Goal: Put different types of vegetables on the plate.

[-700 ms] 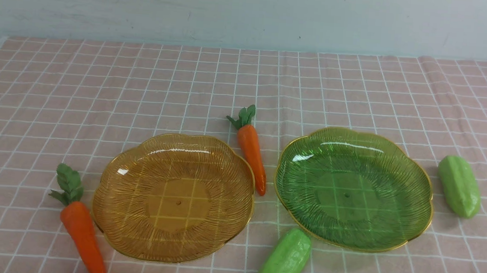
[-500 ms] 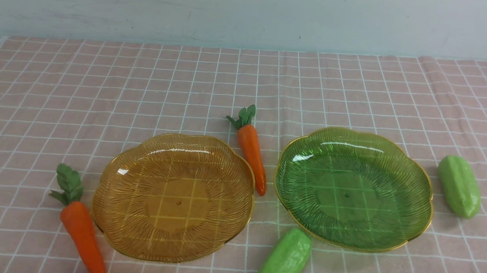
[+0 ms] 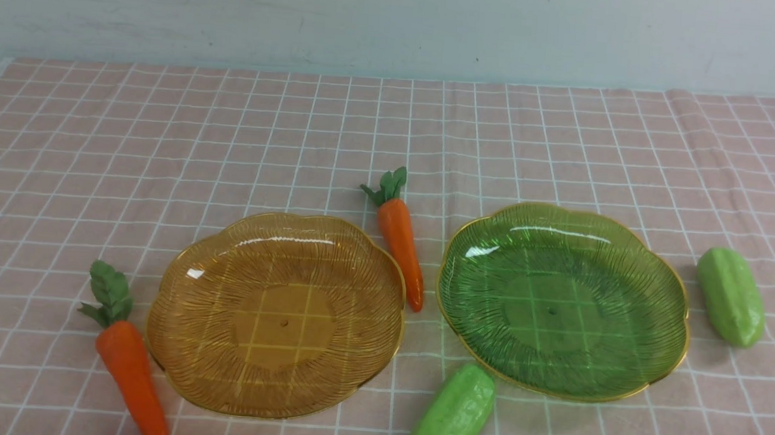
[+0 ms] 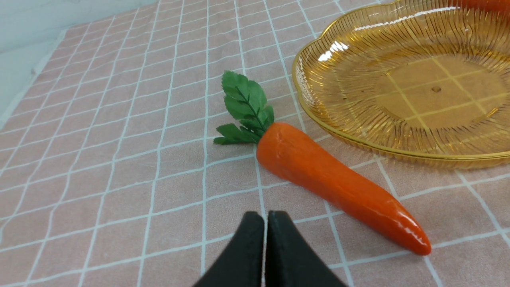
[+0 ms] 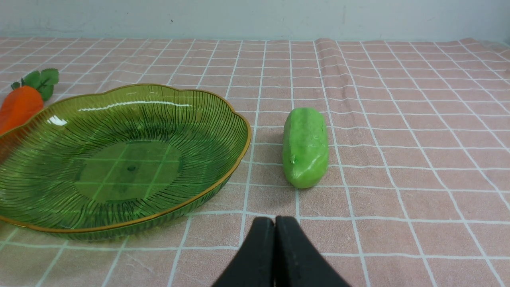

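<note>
Spreading across the tabletop [image 3: 570, 135] was a pink cloth [image 3: 161, 133] with a white grid, running back to a pale wall [image 3: 401, 20]. Two clear ribbed plates with scalloped gilt rims sat side by side on it, close but apart: an amber plate [image 3: 277, 315] on the left and a green plate [image 3: 562, 301] on the right. All four vegetables lay on the cloth, outside the plates. One carrot [image 3: 131, 377] lay just beside the amber plate's left edge, leaves pointing away from the robot. The second carrot [image 3: 400, 246] lay in the gap between the plates, its tip close to the amber rim. A light-green gourd [image 3: 452, 420] lay angled just off the green plate's near edge, its near end cut off by the front view's border. The other gourd [image 3: 730, 296] lay right of that plate, apart from its rim. The left claw [image 4: 265, 217], seen only from its wrist, had its black jaws pressed together with nothing between them, above bare cloth near the first carrot. The right claw [image 5: 275, 221] was likewise closed and empty, facing the right-hand gourd.
</note>
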Controlling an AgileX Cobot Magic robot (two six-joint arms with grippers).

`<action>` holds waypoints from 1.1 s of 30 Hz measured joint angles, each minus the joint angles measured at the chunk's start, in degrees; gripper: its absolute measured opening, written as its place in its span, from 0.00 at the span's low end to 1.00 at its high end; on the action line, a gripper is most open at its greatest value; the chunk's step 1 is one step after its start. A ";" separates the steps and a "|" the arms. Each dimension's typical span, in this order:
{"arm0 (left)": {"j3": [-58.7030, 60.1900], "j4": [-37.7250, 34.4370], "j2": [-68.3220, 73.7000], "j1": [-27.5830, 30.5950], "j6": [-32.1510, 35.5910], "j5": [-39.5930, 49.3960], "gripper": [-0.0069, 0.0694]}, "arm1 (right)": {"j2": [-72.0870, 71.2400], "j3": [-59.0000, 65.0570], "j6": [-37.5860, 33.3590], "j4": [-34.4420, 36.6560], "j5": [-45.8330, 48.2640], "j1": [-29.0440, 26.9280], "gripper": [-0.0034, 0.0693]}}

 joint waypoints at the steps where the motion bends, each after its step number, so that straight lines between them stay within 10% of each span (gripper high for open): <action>1: 0.00 0.04 0.00 0.00 0.00 0.00 0.09 | 0.00 0.00 0.00 0.00 0.00 0.00 0.03; 12: 0.25 -9.77 0.00 0.00 -5.62 -7.27 0.09 | 0.00 0.00 1.14 1.24 -0.51 0.00 0.03; 20: 0.30 -27.69 0.00 0.00 -12.45 -16.44 0.09 | 0.00 0.18 15.52 27.92 -14.31 0.00 0.03; 27: -1.59 -34.09 0.00 0.05 -12.82 -28.65 0.09 | 0.00 0.18 16.54 36.51 -16.90 0.00 0.03; 33: -17.17 -34.84 5.47 0.09 -7.65 -14.94 0.09 | 0.00 0.28 15.85 37.65 -18.55 0.05 0.03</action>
